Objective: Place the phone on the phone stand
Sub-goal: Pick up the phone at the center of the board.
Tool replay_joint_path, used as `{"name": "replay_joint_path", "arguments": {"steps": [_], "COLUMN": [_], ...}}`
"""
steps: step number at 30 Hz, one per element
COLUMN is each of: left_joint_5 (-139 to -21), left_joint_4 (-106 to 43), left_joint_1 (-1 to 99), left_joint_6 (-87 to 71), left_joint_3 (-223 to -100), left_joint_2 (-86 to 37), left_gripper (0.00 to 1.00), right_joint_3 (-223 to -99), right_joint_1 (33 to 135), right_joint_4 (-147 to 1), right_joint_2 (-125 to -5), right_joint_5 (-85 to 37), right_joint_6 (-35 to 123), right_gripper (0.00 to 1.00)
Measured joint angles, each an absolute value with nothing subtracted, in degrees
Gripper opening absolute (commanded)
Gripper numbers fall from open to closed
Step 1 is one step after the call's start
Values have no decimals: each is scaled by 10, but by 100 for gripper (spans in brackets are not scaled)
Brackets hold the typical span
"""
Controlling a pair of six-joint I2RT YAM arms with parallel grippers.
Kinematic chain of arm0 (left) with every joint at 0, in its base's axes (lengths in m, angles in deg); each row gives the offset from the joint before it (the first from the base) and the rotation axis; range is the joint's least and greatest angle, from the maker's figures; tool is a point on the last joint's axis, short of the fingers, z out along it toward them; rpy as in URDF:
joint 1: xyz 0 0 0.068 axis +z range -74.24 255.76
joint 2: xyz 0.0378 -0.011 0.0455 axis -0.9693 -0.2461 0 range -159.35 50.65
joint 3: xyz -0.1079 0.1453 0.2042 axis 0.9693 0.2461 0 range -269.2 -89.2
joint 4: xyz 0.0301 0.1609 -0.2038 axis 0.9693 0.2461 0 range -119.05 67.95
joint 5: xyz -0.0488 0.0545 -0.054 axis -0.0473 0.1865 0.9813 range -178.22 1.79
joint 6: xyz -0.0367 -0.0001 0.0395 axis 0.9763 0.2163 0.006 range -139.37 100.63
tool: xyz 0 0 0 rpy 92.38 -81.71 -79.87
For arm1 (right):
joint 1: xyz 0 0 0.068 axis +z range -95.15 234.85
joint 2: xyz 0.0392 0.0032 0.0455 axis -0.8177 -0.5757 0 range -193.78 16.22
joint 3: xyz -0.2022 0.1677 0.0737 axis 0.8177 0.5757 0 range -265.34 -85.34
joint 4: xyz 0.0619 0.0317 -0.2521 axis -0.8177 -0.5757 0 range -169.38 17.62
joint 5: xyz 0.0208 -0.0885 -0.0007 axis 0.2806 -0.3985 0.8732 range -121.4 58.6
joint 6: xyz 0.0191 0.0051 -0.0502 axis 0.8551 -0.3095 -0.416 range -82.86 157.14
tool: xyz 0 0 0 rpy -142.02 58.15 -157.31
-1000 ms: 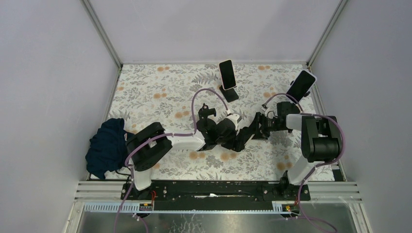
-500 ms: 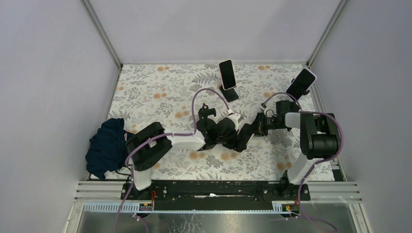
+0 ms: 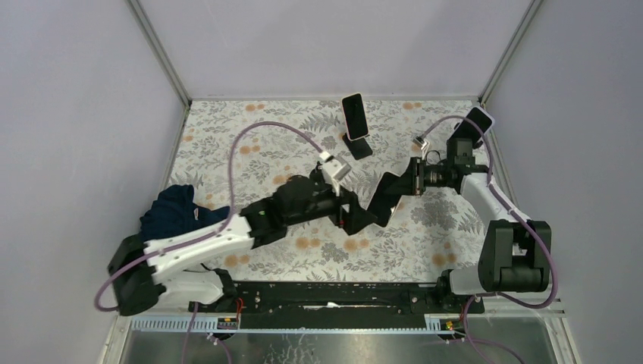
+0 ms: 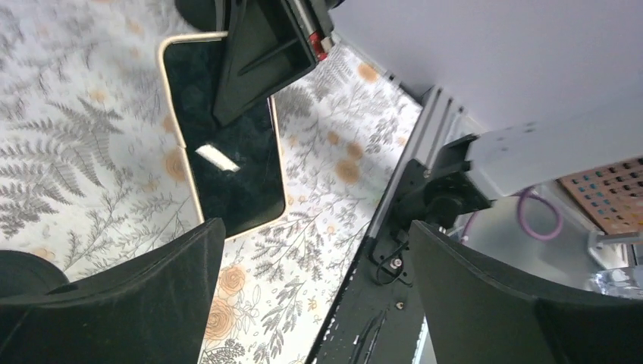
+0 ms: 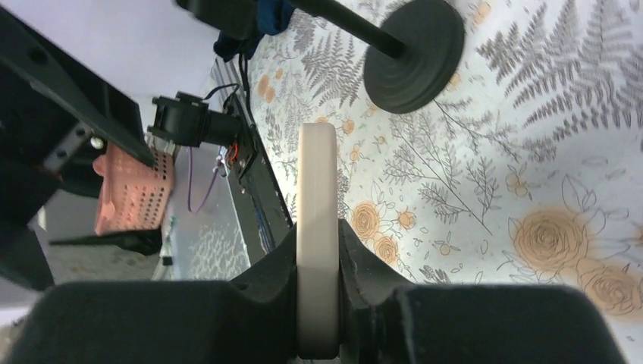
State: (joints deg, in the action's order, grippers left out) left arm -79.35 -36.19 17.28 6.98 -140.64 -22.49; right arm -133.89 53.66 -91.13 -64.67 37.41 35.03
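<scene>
The phone (image 4: 227, 152) has a black screen and a pale gold rim. In the right wrist view I see the phone (image 5: 316, 189) edge-on as a cream strip. My right gripper (image 5: 317, 243) is shut on it, one finger on each face. In the top view the right gripper (image 3: 390, 199) is at mid-table. My left gripper (image 3: 356, 216) is just left of it. The left gripper (image 4: 315, 303) is open and holds nothing; the phone lies beyond its left finger. A black disc on a thin rod (image 5: 413, 57), seemingly a phone stand's foot, rests on the cloth past the phone.
Two other phones stand propped at the back: one (image 3: 353, 115) on a black stand (image 3: 359, 145) at centre, one (image 3: 475, 126) near the right wall. A dark blue cloth (image 3: 168, 220) is bunched at the left edge. The black rail (image 3: 334, 294) runs along the near side.
The right gripper shut on the phone. The left arm rose higher above the table, and its gripper opened wider. The right arm lifted the phone up off the table.
</scene>
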Motion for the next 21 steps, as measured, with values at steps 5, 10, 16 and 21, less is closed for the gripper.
{"name": "replay_joint_path", "arguments": {"steps": [5,10,16,21], "left_joint_5": [-780,-706,-650,-611], "left_joint_4": [-398,-493,-597,-707], "left_joint_1": [192,284,294,293], "left_joint_6": [49,106,160,204], "left_joint_3": [-1326,-1248,-1233,-1237], "left_joint_2": [-76,-42,-96,-170], "left_gripper": [99,98,89,74], "right_joint_3": [-1450,-1589,-1667,-1655], "right_joint_1": [536,538,599,663], "right_joint_4": [-1085,-1256,-1260,-1140], "right_joint_2": [-638,-638,-617,-577], "right_joint_5": [417,451,476,469], "right_joint_6": [159,3,29,174], "right_gripper": [0,0,0,0]}}
